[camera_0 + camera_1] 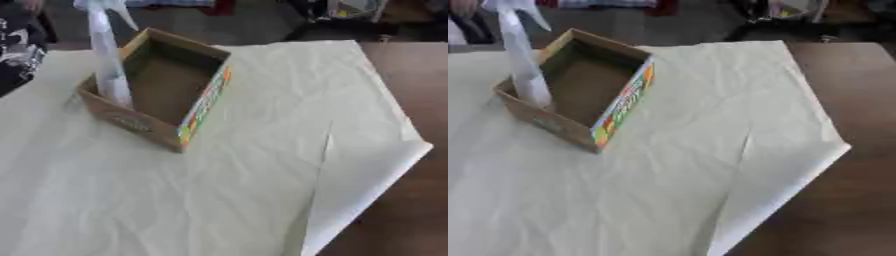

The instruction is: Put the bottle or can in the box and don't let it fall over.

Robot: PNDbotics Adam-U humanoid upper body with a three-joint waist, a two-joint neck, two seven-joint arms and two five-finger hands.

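Note:
A tall white spray bottle [107,55] stands upright inside the open cardboard box [203,102], in the box's near left corner. Its trigger head reaches the top edge of the left eye view. The box has brown walls and a colourful printed strip along its right side, and it lies askew on the pale cloth. Nothing touches the bottle. My left hand shows at the left edge of the left eye view.
A pale crumpled cloth [245,165] covers most of the brown table [411,100]; its right corner hangs folded near the table's bare right side. Dark objects and a person's clothing [17,50] show along the far and left edges.

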